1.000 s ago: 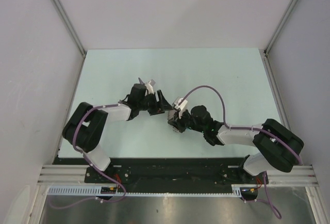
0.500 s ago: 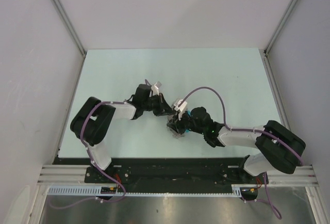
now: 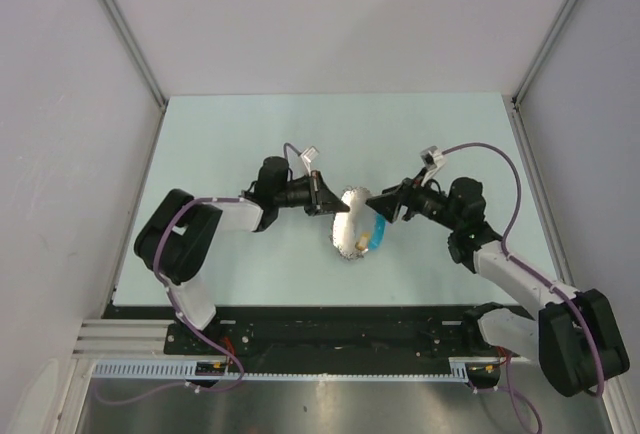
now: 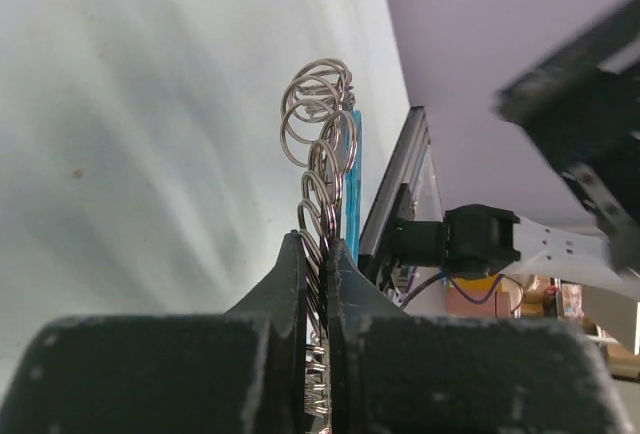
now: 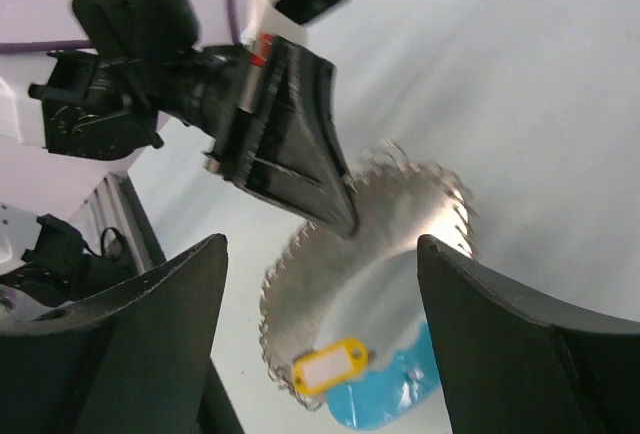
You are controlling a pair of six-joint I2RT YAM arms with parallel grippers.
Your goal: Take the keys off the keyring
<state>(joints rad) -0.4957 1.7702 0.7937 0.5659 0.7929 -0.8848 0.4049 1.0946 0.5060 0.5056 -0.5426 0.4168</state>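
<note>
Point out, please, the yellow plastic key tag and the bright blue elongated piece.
yellow key tag [image 5: 329, 367]: right wrist view, white label.
bright blue piece [image 5: 392, 397]: right wrist view, visible middle.

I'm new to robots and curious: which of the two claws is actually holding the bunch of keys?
The left gripper: it is pinched shut on the rim of the keyring, while the right gripper stands wide open beside it.
</note>
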